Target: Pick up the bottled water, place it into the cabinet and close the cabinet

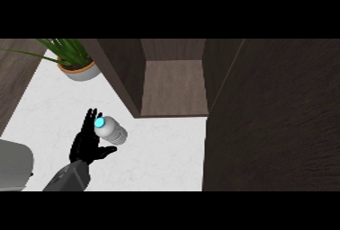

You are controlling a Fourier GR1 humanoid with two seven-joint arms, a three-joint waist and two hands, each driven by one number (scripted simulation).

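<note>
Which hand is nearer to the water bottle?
Left. The left hand is right beside the water bottle, on its left side; the right hand is not in view.

Cabinet [174, 85] is open and its mouth faces the counter [159, 152], so there's a straight lane off the bare white top into it. It's a narrow lane though: the cabinet's left wall [123, 76] on one side, the open door [272, 117] on the other. The door is the big blocker, a dark slab filling the whole right side from the cabinet's edge down to the bottom. The shelf inside shows bare wood. The bottle [111, 130] is left of and below the mouth, with bare counter between them. The plant [76, 63] is up left near the left wall, off that line. A grey box [13, 166] fills the lower left corner.
</note>
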